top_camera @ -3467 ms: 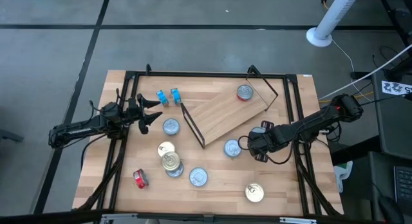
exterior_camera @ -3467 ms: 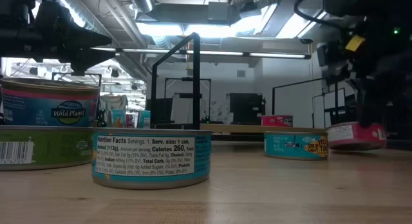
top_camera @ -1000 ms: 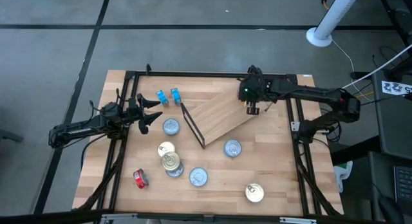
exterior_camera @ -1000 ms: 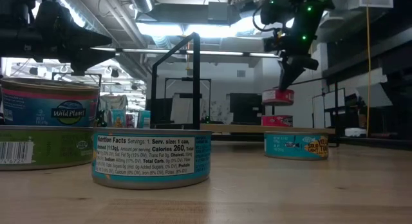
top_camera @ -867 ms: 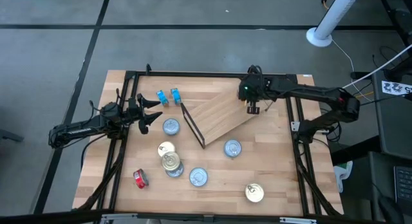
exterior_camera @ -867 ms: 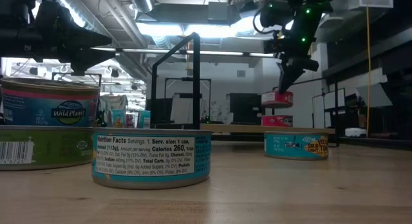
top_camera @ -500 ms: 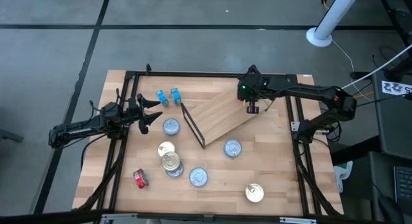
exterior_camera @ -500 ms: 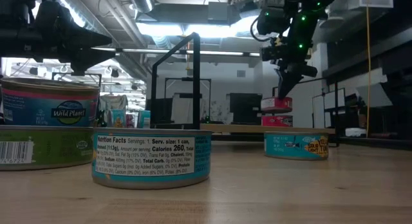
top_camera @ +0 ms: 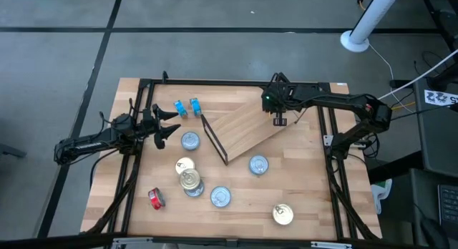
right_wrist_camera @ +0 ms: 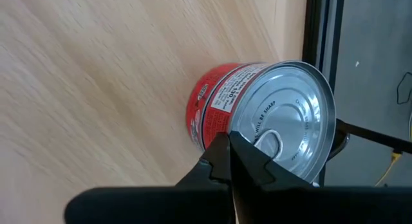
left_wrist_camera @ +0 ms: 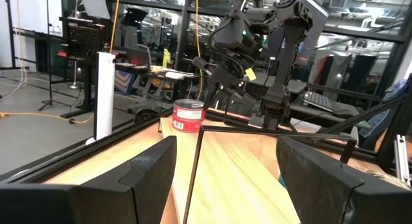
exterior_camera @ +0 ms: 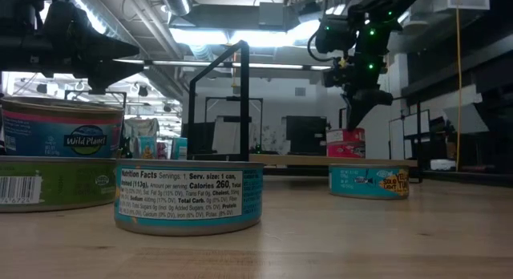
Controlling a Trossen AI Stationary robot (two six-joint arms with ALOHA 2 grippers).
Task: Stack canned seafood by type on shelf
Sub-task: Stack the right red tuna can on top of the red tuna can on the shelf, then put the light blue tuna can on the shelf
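Resting on the shelf (top_camera: 247, 126), red tins (right_wrist_camera: 257, 114) stacked directly under the closed right hand (right_wrist_camera: 233, 161), which still holds the top one.

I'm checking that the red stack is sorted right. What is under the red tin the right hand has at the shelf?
A second red tin sits under the top red tin, resting on the shelf. The right hand, shut, covers part of the top lid. The lower tin's lid is hidden.

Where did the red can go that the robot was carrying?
The red tin now sits on another red tin at the shelf's far right end, in the low view, with the shut right gripper at its lid.
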